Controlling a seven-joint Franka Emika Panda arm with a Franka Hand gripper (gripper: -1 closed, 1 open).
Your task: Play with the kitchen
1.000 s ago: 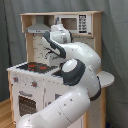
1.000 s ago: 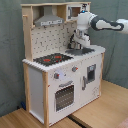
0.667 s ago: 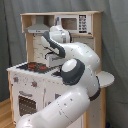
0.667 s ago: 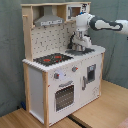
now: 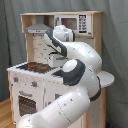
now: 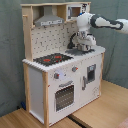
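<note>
A white robot arm (image 6: pixel 102 21) reaches over the counter of the kitchen (image 6: pixel 62 75), a white and light-wood toy standing on a wooden floor (image 6: pixel 100 112) before a grey curtain (image 6: pixel 10 50). Its gripper (image 6: pixel 81 45) hangs above the counter's sink end, beside the pegboard (image 6: pixel 50 40); whether it is wide or narrow cannot be told. The red-ringed stovetop (image 6: pixel 52 58) fills the counter's other end, under the grey hood (image 5: pixel 39 28).

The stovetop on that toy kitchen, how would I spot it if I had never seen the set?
Find the white and light-wood toy kitchen with its pegboard back. Under the grey hood, on the counter, lies a dark stovetop with red rings. It sits toward the second exterior view's left; the robot's arm reaches over the counter's other end.
</note>
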